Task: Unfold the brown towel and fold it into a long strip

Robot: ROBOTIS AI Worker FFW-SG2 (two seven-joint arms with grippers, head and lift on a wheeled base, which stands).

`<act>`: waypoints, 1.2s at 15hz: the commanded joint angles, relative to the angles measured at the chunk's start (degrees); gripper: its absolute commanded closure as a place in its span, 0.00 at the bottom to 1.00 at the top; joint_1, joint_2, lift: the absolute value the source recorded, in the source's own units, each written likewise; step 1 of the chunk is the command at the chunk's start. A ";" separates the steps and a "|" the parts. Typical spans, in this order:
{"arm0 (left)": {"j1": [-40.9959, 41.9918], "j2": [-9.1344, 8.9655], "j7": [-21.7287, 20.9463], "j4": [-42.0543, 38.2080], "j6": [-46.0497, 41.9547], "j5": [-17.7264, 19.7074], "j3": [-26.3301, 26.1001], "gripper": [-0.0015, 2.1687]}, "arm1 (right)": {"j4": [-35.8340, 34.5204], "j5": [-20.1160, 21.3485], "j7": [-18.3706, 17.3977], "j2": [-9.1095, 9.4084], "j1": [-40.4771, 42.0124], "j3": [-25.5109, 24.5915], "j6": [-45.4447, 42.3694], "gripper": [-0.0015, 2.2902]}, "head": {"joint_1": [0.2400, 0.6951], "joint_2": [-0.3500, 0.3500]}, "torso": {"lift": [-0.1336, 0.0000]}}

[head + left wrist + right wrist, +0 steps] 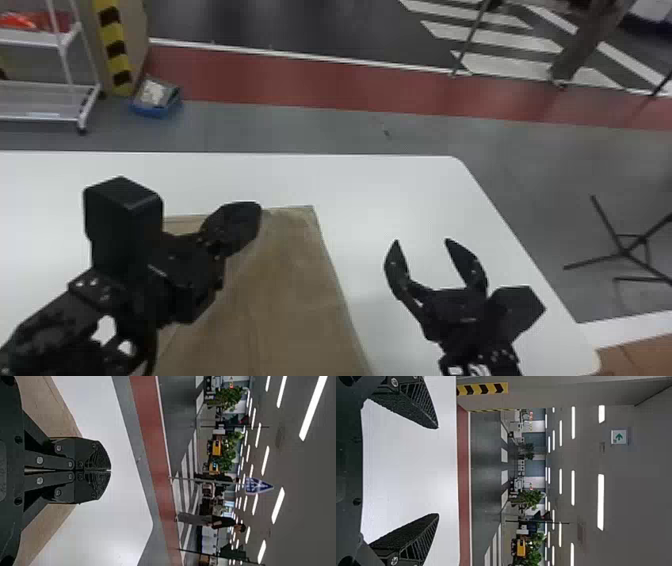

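1. Beyond the white tabletop (370, 182), a red band (300, 82) crosses the grey floor (300, 127). A white rack (30, 37) stands at the far left of the head view, near a post with yellow-and-black stripes (116, 35) and a small blue box (157, 111) on the floor. Black stand legs (625, 252) show off to the right.
2. The brown towel (300, 280) lies spread on the tabletop, with light creases. Its far right corner is in plain sight, and its right edge runs from there toward the robot and out at the bottom of the head view. The left arm hides much of its left side.
3. The left gripper (254, 211) is over the far part of the towel, its fingers (93, 455) pressed together with no cloth visible between them.
4. The right gripper (422, 241) hangs over bare tabletop to the right of the towel, well apart from it. Its fingers (421, 405) are spread wide, with nothing between them.
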 commanded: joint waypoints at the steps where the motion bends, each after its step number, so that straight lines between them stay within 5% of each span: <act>1: 1.44 0.16 0.17 -1.93 0.04 -2.22 -4.61 0.70 | 0.57 -0.90 0.00 -0.09 -0.14 -0.60 -0.78 0.04 | 1.00 0.05 | 0.06; 5: 2.32 1.04 0.70 -2.28 0.22 -3.28 -8.74 0.66 | 0.57 -3.54 0.09 -0.09 0.57 -3.59 -2.54 0.04 | 1.00 0.00 | 0.06; 7: 2.32 1.48 0.78 -2.72 0.04 -3.28 -10.85 0.02 | 0.57 -4.50 0.00 -0.09 0.66 -4.55 -2.89 0.04 | 1.00 0.00 | 0.06; 13: 3.64 2.18 1.05 -4.48 0.04 -3.19 -10.85 0.03 | -0.31 -3.89 1.41 -0.09 1.18 -4.99 -2.89 0.04 | 1.00 0.00 | 0.06; 18: 7.95 2.97 2.54 -4.57 -2.25 -2.49 -4.53 0.03 | -1.63 19.31 8.27 -1.32 0.66 -2.80 -8.69 0.03 | 1.00 0.00 | 0.06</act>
